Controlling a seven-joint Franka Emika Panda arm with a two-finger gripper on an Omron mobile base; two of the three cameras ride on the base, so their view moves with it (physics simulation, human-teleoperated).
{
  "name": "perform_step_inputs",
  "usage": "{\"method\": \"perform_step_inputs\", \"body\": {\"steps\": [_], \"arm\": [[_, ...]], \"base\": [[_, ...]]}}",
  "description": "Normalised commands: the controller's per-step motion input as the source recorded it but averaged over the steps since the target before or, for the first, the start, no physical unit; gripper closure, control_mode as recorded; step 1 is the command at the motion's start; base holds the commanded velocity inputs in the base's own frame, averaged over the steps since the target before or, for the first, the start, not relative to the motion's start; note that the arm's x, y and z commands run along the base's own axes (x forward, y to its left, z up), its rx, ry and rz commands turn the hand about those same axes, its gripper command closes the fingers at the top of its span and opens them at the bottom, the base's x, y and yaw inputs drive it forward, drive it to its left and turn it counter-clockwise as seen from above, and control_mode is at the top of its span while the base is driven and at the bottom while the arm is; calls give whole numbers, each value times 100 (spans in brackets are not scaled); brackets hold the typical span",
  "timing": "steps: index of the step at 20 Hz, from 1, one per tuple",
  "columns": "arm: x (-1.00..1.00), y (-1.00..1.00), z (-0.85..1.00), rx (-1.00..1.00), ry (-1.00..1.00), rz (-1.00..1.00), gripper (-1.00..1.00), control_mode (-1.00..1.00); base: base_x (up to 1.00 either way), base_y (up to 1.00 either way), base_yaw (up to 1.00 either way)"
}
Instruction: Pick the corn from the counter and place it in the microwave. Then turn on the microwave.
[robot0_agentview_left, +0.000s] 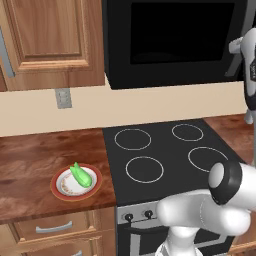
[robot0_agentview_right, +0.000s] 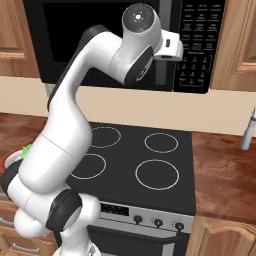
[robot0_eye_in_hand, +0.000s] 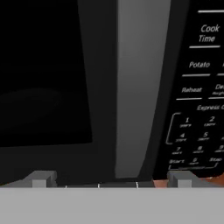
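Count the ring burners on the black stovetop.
4: back left, back right, front left, front right. None looks hidden in the left base view.

Counter (robot0_agentview_left: 30, 150) — reddish-brown wood grain, left of the black stovetop (robot0_agentview_left: 165, 150).
One white red-rimmed plate (robot0_agentview_left: 62, 192) sits on it near the front edge — the green corn (robot0_agentview_left: 81, 175) lies on the plate.

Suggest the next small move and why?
Probably ease the open gripper forward to straddle the grey handle, then close. The microwave door looks shut, the handle sits dead ahead between the fingertips, and the corn still lies on its plate.
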Motion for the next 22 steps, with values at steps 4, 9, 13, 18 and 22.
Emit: {"method": "perform_step_inputs", "body": {"steps": [4, 9, 13, 18, 22], "arm": [[15, -20, -1, 0, -2, 1, -100, -100], [21, -9, -4, 0, -2, 2, -100, -100], [18, -4, -7, 0, -1, 3, -100, -100], [13, -2, -3, 0, -1, 3, -100, -100], [11, -1, -2, 0, -2, 2, -100, -100]], "base": [[0, 0, 0], [0, 0, 0], [0, 0, 0], [0, 0, 0], [0, 0, 0]]}}
